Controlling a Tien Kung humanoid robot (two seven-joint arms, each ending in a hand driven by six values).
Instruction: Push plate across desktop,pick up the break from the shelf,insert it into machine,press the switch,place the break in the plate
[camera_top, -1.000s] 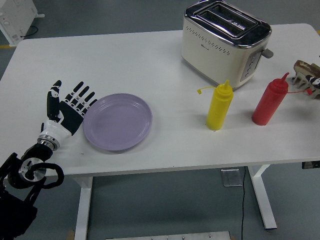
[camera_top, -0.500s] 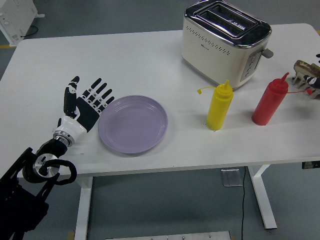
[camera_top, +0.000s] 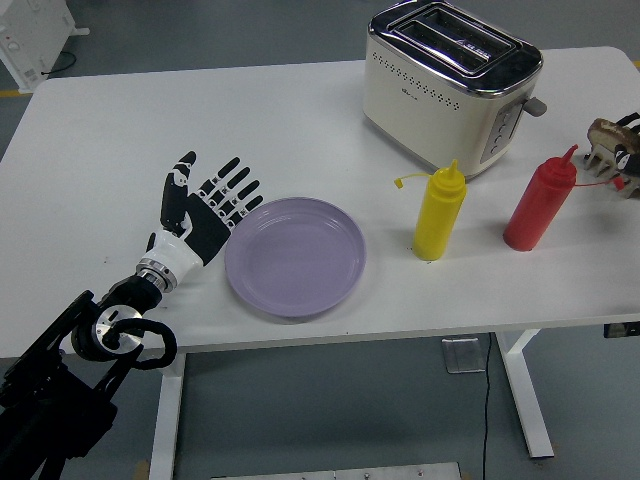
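I am doing the first step, pushing the plate (camera_top: 295, 256) across the table (camera_top: 250, 110). My left hand (camera_top: 205, 212) is flat and open, fingers spread apart and holding nothing, and its little-finger side is touching the plate's left rim. The plate is sitting near the front edge of the table, left of the yellow bottle (camera_top: 438, 211), with a gap between them. I think the plate is only partway along, so the next move is asking for a slow, even push to the right, stopping before the plate is bumping the yellow bottle. The red bottle (camera_top: 539, 203) is standing further right, and the toaster (camera_top: 452, 84) is waiting behind both bottles with its two slots empty. I am seeing only part of my right hand, at the far right edge. The rack (camera_top: 614, 153) at the far right is getting cut off by the picture's edge, so I am only making out a brown bit there, maybe the bread, and I cannot tell for sure. The toaster's lever is showing only as a small grey tab on its right side.
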